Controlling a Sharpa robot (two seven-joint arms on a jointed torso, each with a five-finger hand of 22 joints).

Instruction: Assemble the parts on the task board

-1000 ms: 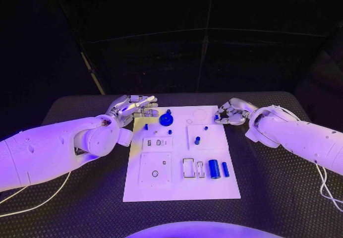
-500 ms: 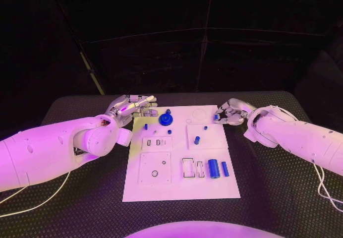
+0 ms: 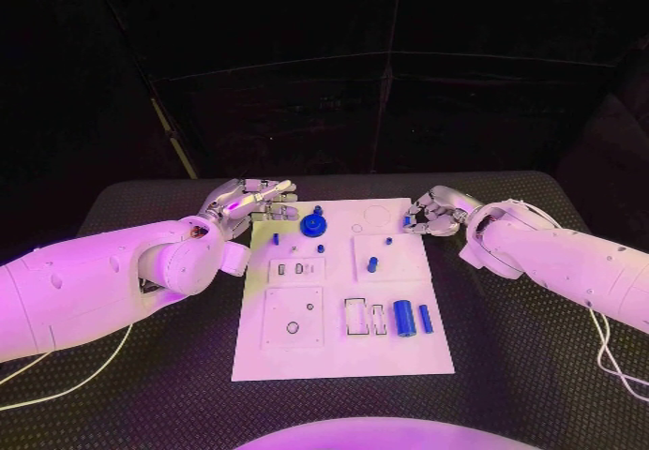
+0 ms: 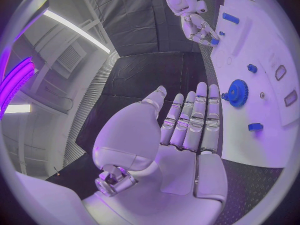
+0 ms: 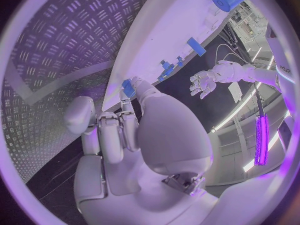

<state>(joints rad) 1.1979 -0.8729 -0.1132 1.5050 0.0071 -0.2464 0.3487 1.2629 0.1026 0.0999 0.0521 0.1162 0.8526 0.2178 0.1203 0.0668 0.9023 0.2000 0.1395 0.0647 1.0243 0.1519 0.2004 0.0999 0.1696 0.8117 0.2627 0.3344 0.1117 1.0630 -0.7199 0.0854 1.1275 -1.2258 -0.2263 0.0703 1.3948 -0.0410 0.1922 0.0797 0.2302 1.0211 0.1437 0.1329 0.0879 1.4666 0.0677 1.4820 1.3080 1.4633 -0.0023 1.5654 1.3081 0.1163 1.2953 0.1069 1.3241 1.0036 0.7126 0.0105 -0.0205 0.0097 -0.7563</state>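
I see the black textured counter (image 3: 162, 375) carrying the white task board (image 3: 339, 356) at its middle, with bare counter on both sides and dark room beyond the far edge. My left hand (image 3: 250, 200) hovers at the board's far left corner, fingers (image 4: 194, 117) straight and holding nothing. My right hand (image 3: 430, 212), at the far right edge, pinches a small blue part (image 5: 128, 88); a blue gear (image 3: 314, 225) and blue cylinder (image 3: 403, 314) lie on the board.

The surface (image 3: 162, 375) is black with a fine raised tread pattern, its far corners rounded. The white task board (image 3: 339, 361) lies flat on it, about in the middle, long side running near to far. A thin pale cable (image 3: 602, 352) trails over the surface's right near part.
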